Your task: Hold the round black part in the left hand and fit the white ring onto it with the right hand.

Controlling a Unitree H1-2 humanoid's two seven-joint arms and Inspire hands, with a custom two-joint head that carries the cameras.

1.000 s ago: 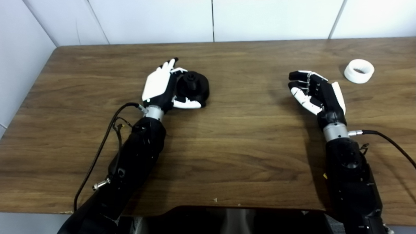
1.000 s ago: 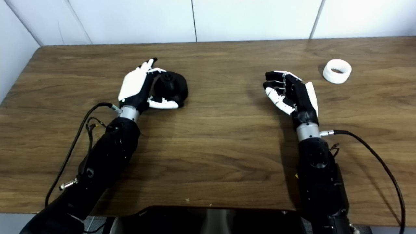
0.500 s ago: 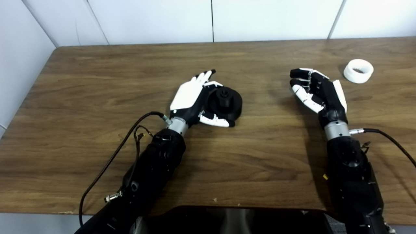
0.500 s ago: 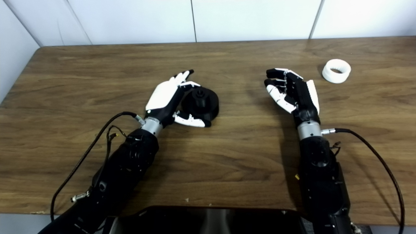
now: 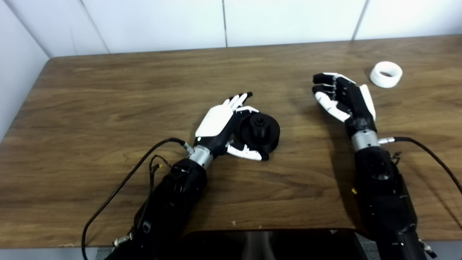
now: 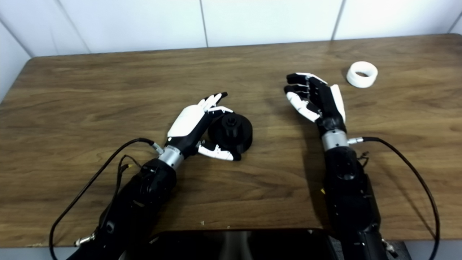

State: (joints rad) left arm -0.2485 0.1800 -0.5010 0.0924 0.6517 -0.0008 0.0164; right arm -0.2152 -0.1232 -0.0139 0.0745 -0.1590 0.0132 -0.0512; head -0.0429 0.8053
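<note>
The round black part (image 5: 266, 133), with a raised hub on top, sits near the middle of the wooden table (image 5: 108, 108). My left hand (image 5: 219, 122) cups it from the left, fingers behind it and thumb in front, holding it low at the table top. The white ring (image 5: 386, 74) lies on the table at the far right. My right hand (image 5: 344, 101) hovers open and empty, fingers loosely curled, a short way left of and nearer to me than the ring. It does not touch the ring.
A white wall (image 5: 223, 21) runs along the table's far edge. A dark, glossy body part (image 5: 267, 245) fills the bottom middle. Cables trail from both forearms, at the left (image 5: 119, 187) and at the right (image 5: 429, 151).
My left hand has carried the black part from the left of the table to near the middle and closer to me. The right hand has barely moved. The camera has shifted slightly.
</note>
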